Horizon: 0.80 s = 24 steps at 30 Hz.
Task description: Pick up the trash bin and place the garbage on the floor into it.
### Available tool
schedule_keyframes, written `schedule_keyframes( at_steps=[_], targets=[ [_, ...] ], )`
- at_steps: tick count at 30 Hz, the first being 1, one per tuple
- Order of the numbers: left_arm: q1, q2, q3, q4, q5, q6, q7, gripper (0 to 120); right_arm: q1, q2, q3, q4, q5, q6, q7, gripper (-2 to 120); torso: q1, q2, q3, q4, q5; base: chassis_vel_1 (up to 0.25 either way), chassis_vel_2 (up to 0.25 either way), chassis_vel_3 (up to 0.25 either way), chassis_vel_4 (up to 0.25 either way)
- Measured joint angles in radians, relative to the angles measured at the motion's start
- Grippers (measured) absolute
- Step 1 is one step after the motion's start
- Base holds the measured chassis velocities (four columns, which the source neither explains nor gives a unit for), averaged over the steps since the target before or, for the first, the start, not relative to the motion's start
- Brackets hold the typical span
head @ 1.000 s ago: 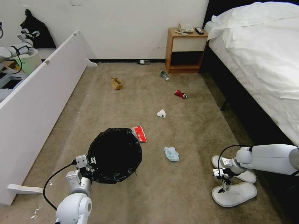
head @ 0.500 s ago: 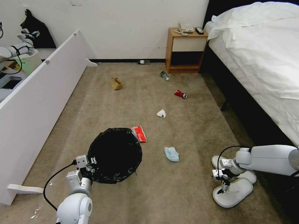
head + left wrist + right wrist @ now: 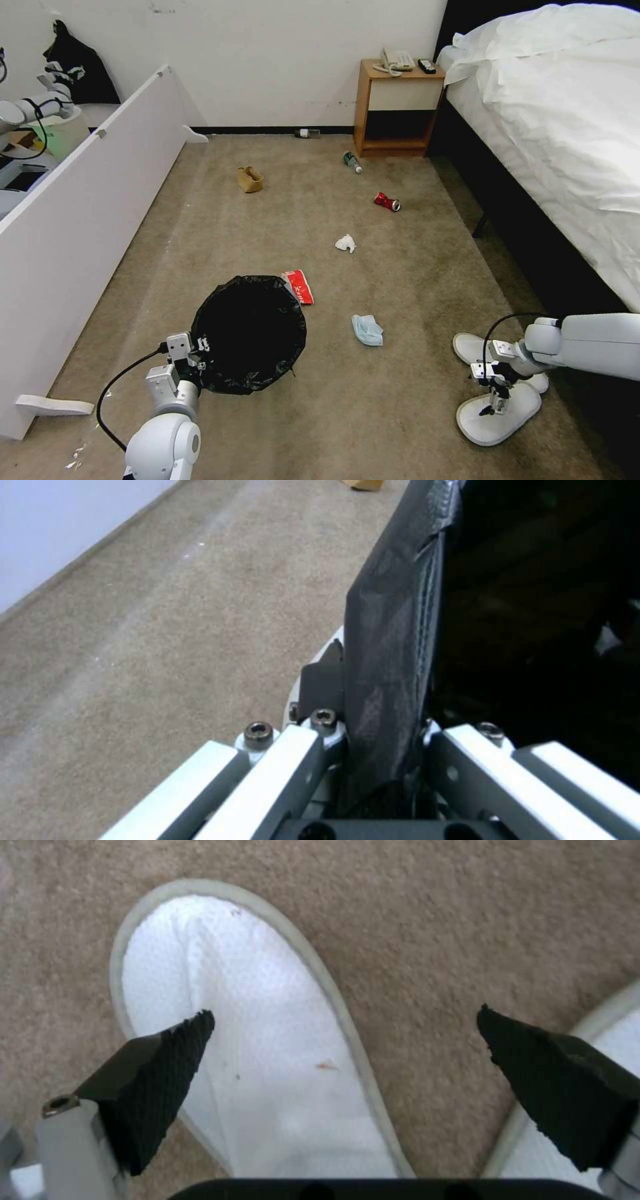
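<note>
trash bin (image 3: 248, 333), small, round and lined with a black plastic bag folded over its rim, hung at the robot's front left above the beige-brown short-pile carpet floor (image 3: 400, 280), its rim pinched between the pressed-together fingers of the left gripper (image 3: 193, 355). with the bin in hand, the right gripper (image 3: 347, 1060) hovered with its black pads spread wide over the nearer of two white slippers (image 3: 499, 413) by the bed's dark base. the next move appeared to be to the right toward the bed, with the gripper still open and the slipper left on the floor. a blue face mask (image 3: 367, 330), red packet (image 3: 298, 286), white tissue (image 3: 345, 243), red can (image 3: 387, 201), green-labelled bottle (image 3: 352, 161) and brown paper bag (image 3: 250, 179) lay scattered farther out. the bin's white wall was hidden under the bag, the packet sat partly behind its rim, the second slipper was largely covered by the right arm, and whether the pads touched the slipper could not be told.
</note>
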Motion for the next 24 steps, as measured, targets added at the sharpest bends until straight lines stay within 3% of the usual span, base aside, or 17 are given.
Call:
schedule_keyframes(
  at_steps=[24],
  targets=[
    [-0.001,0.0,-0.006,0.009,0.0,-0.009,0.007,2,0.094,0.067,-0.095,0.048,-0.062,-0.023,-0.076,100,0.0,0.0,0.0,-0.0003,0.0,0.0,0.0,0.0,0.0]
  ],
)
